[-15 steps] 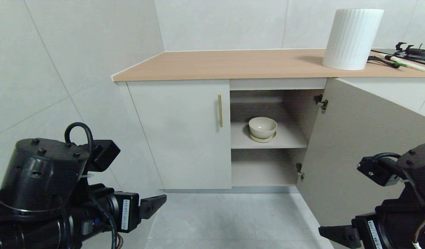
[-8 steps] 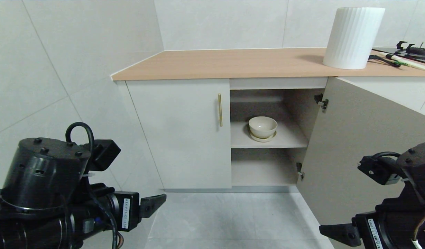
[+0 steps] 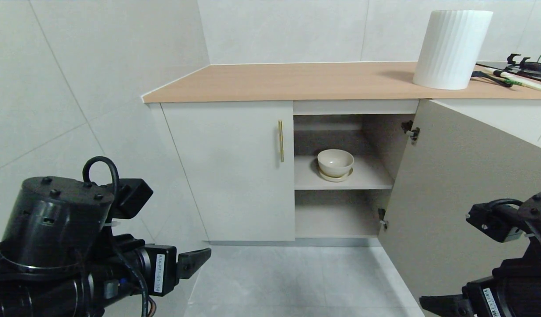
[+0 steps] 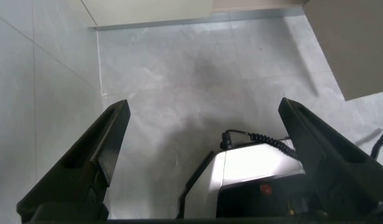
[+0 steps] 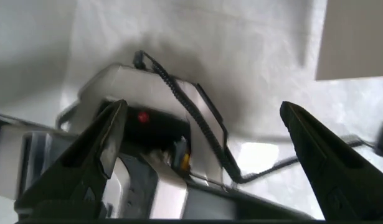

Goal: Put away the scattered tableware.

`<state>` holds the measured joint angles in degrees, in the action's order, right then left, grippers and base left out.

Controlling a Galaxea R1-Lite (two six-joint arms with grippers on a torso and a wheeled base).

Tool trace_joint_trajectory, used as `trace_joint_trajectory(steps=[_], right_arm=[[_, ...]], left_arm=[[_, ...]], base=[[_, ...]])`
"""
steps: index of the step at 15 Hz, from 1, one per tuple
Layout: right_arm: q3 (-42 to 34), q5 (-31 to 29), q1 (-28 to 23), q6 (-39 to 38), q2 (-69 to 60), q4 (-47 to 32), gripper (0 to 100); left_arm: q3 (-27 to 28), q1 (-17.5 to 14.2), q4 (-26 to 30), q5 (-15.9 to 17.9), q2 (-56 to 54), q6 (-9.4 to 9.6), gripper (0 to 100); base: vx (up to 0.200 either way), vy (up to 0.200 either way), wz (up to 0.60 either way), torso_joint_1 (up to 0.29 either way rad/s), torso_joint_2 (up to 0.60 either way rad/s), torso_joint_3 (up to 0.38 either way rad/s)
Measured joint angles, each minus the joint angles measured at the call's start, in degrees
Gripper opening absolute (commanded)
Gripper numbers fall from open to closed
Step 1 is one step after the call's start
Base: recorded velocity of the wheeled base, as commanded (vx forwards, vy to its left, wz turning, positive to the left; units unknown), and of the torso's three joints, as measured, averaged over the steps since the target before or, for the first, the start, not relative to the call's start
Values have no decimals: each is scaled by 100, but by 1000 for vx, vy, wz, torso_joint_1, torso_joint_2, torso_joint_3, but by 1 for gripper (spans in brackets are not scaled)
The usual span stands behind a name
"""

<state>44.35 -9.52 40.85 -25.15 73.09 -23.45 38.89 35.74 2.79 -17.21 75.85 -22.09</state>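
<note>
Cabinet shelf (image 3: 369,176) at twelve o'clock holds bowl (image 3: 335,161) on plate (image 3: 336,178); left gripper (image 4: 203,104) and right gripper (image 5: 202,104) gape wide, empty.

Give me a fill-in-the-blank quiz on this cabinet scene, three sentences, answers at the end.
The beige bowl, on its plate, sits on the ____ shelf.
The cabinet door on the robot's ____ stands open.
The white ribbed container stands on the ____.
Answers: upper, right, countertop.

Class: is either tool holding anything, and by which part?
Nothing is held: the left tool and right tool are both open and empty.
</note>
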Motion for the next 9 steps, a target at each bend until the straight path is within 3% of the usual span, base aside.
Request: trace_joint_trajectory(steps=[8, 9], right_arm=[[358, -271, -33, 482, -480, -1877, 100], [438, -271, -72, 536, -553, -2137, 100]], left_arm=[[-13, 4, -6, -9, 0, -2, 100], [-13, 2, -1, -7, 4, -2, 100]], base=[[0, -200, 0, 1, 2, 0], [0, 0, 0, 0, 0, 0]])
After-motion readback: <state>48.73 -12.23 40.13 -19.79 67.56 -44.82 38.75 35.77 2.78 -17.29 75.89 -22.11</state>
